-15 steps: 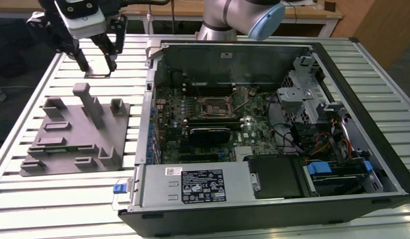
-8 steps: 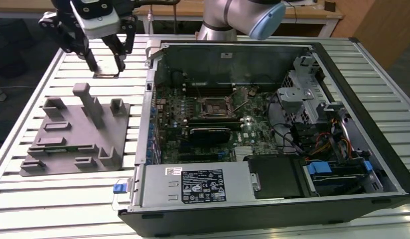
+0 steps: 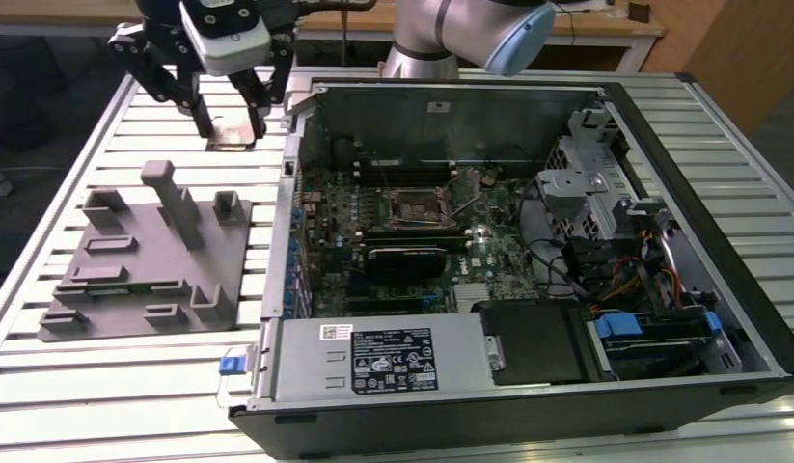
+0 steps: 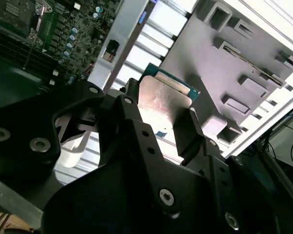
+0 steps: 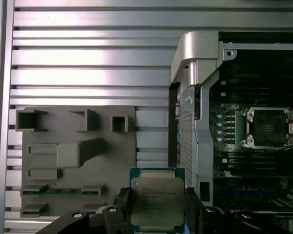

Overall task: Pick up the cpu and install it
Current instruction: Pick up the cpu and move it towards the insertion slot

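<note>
In the first wrist view the gripper [image 5: 158, 207] is clamped on the cpu [image 5: 157, 195]. Its black fingers [image 5: 123, 204] press the chip's two opposite edges, and the pale metal top faces the camera. The second wrist view shows the same grasp, with the chip held flat between the finger pads.

Beyond the chip lie the grey fixture plate [image 5: 78, 146] with its upright posts and the slatted metal table [image 5: 88, 63]. Farther off stands the open computer case [image 5: 198, 53], with the motherboard socket [image 5: 268, 127] inside it, well apart from the chip.

In the exterior view the gripper hangs in the upper left of the frame. It holds the chip over the table just past the plate's far edge, beside the case's outer wall.
</note>
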`<state>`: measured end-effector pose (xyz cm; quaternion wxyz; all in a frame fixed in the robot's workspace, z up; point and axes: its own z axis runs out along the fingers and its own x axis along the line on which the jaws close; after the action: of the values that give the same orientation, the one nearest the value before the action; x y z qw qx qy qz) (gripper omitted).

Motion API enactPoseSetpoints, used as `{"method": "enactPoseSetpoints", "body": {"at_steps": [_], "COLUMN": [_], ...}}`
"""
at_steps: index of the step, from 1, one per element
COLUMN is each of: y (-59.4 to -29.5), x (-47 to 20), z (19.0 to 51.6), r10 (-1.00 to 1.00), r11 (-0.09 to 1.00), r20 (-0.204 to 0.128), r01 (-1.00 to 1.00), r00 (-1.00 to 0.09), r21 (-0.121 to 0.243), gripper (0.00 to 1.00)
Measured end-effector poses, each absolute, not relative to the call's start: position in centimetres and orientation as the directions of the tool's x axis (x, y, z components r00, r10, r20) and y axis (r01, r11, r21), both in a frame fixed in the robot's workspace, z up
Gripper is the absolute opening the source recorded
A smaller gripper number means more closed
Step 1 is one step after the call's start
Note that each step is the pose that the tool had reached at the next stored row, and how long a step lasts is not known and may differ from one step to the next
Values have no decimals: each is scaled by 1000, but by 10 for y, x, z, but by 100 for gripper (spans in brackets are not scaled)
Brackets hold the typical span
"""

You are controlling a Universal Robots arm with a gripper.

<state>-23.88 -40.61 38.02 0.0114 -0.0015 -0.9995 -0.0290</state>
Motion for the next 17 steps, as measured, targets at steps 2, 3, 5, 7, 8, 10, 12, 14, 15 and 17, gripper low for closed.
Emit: {"method": "enactPoseSetpoints", "body": {"at_steps": [2, 3, 5, 7, 8, 10, 12, 14, 15, 17], "y": [-406, -406, -406, -406, -406, -405, -405, -405, -405, -404], "x": [-234, -232, -227, -221, -219, -214, -210, -205, -202, -198], "z": [380, 380, 380, 380, 380, 380, 380, 380, 380, 380], "r10": [2, 2, 2, 2, 2, 2, 2, 2, 2, 2], "r11": [998, 998, 998, 998, 998, 998, 998, 998, 998, 998], "r20": [24, 24, 25, 26, 27, 28, 29, 30, 31, 32], "r01": [4, 4, 4, 4, 4, 4, 4, 4, 4, 4], "r00": [-1000, -1000, -1000, -1000, -1000, -1000, -1000, -1000, -1000, -999], "r21": [58, 58, 58, 58, 58, 58, 58, 58, 58, 58], "gripper": [53, 53, 53, 53, 53, 53, 53, 53, 53, 53]}}
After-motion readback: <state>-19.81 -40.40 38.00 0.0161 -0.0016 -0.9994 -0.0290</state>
